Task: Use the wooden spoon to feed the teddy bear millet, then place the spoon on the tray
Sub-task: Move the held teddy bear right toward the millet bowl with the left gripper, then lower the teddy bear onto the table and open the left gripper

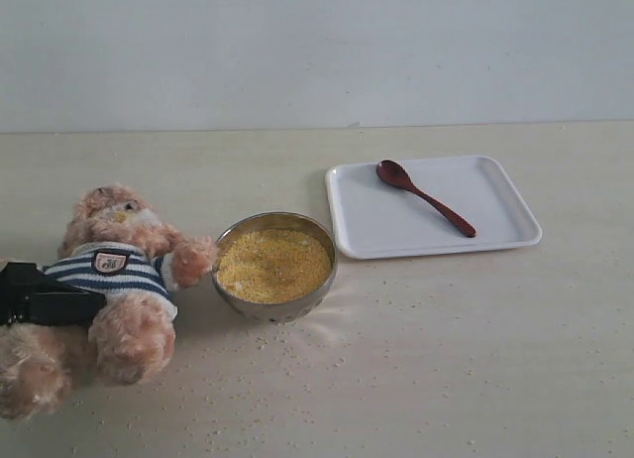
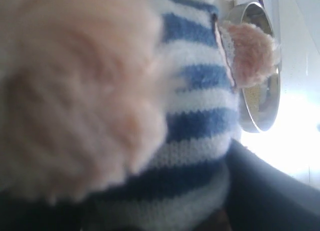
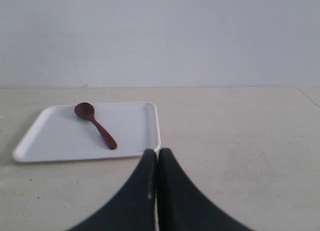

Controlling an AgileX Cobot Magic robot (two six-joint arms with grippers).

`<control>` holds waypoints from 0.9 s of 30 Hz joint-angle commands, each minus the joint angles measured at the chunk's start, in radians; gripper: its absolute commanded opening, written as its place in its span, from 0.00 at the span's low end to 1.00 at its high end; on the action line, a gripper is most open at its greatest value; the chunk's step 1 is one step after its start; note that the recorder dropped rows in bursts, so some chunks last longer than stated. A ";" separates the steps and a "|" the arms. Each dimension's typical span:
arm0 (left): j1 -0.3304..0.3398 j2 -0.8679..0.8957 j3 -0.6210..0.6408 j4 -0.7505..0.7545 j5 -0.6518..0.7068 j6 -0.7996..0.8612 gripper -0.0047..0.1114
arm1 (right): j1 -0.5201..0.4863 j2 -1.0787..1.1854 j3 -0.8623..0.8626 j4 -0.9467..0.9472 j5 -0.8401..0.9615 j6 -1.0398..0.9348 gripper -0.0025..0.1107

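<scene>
The teddy bear [image 1: 109,280] lies at the left of the table in its striped shirt, one paw touching the steel bowl [image 1: 282,304]. Yellow millet [image 1: 272,265] is heaped in that bowl. My left gripper [image 1: 79,304] is open at the bear's torso. In the left wrist view the shirt [image 2: 200,116] fills the middle of the picture, with one dark finger [image 2: 270,191] beside it. The wooden spoon [image 1: 424,197] lies diagonally on the white tray [image 1: 495,235], also seen as spoon [image 3: 95,123] on tray [image 3: 140,141]. My right gripper [image 3: 157,153] hovers high above the table, shut and empty; it is outside the exterior view.
Loose millet grains [image 1: 327,349] are scattered on the beige table around and in front of the bowl. A plain pale wall [image 1: 317,52] closes the back of the table.
</scene>
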 commanded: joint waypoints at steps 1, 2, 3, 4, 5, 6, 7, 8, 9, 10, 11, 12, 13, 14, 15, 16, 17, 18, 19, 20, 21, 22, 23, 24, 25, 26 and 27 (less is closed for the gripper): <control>-0.002 0.000 -0.019 0.006 0.022 -0.045 0.59 | -0.003 -0.004 0.005 0.001 -0.007 -0.001 0.02; -0.002 0.000 -0.021 0.011 0.020 -0.045 0.59 | -0.003 -0.004 0.005 0.001 -0.007 -0.001 0.02; -0.002 0.000 -0.021 0.017 0.011 -0.045 0.59 | -0.003 -0.004 0.005 0.001 -0.007 -0.001 0.02; -0.002 0.000 -0.023 0.024 -0.001 -0.045 0.59 | -0.003 -0.004 0.005 0.001 -0.007 -0.001 0.02; -0.002 0.000 -0.027 0.024 -0.015 -0.045 0.59 | -0.003 -0.004 0.005 0.001 -0.007 -0.001 0.02; -0.002 0.000 -0.031 0.026 -0.020 -0.045 0.60 | -0.003 -0.004 0.005 0.001 -0.007 -0.001 0.02; -0.002 0.000 -0.033 0.026 -0.018 -0.035 0.62 | -0.003 -0.004 0.005 0.001 -0.007 -0.001 0.02; -0.002 0.000 -0.038 0.026 -0.017 -0.035 0.64 | -0.003 -0.004 0.005 0.001 -0.007 -0.001 0.02; -0.002 0.000 -0.042 0.026 -0.017 -0.035 0.67 | -0.003 -0.004 0.005 0.001 -0.007 -0.001 0.02; -0.002 0.000 -0.047 0.026 -0.017 -0.035 0.70 | -0.003 -0.004 0.005 0.001 -0.007 -0.001 0.02; -0.002 0.000 -0.050 0.029 -0.019 -0.035 0.72 | -0.003 -0.004 0.005 0.001 -0.007 -0.001 0.02; -0.002 0.000 -0.056 0.032 -0.019 -0.035 0.74 | -0.003 -0.004 0.005 0.001 -0.007 -0.001 0.02; -0.002 0.000 -0.060 0.032 -0.019 -0.037 0.76 | -0.003 -0.004 0.005 0.001 -0.007 -0.001 0.02; -0.002 0.000 -0.063 0.032 -0.019 -0.037 0.77 | -0.003 -0.004 0.005 0.001 -0.007 -0.001 0.02; -0.002 0.000 -0.070 0.034 -0.019 -0.044 0.77 | -0.003 -0.004 0.005 0.001 -0.007 -0.001 0.02; -0.002 0.000 -0.075 0.037 -0.016 -0.056 0.78 | -0.003 -0.004 0.005 0.001 -0.007 -0.001 0.02; -0.002 0.000 -0.082 0.043 -0.014 -0.066 0.78 | -0.003 -0.004 0.005 0.001 -0.007 -0.001 0.02; -0.002 0.000 -0.087 0.050 -0.012 -0.073 0.78 | -0.003 -0.004 0.005 0.001 -0.007 -0.001 0.02; -0.002 0.000 -0.092 0.062 -0.012 -0.080 0.78 | -0.003 -0.004 0.005 0.001 -0.007 -0.001 0.02; -0.002 0.000 -0.099 0.077 -0.012 -0.083 0.78 | -0.003 -0.004 0.005 0.001 -0.007 -0.001 0.02; -0.002 0.000 -0.103 0.090 -0.016 -0.083 0.78 | -0.003 -0.004 0.005 0.001 -0.007 -0.001 0.02; -0.002 0.000 -0.108 0.108 -0.021 -0.083 0.78 | -0.003 -0.004 0.005 0.001 -0.007 -0.001 0.02; -0.002 0.000 -0.112 0.125 -0.028 -0.086 0.78 | -0.003 -0.004 0.005 0.003 -0.007 -0.001 0.02; -0.002 0.000 -0.111 0.130 -0.031 -0.088 0.78 | -0.003 -0.004 0.005 0.005 -0.007 -0.001 0.02; -0.002 0.000 -0.111 0.130 -0.046 -0.100 0.78 | -0.003 -0.004 0.005 0.005 -0.007 -0.001 0.02; -0.002 0.000 -0.111 0.143 -0.059 -0.110 0.79 | -0.003 -0.004 0.005 0.005 -0.007 -0.001 0.02; -0.002 0.000 -0.111 0.155 -0.073 -0.123 0.81 | -0.003 -0.004 0.005 0.005 -0.007 -0.001 0.02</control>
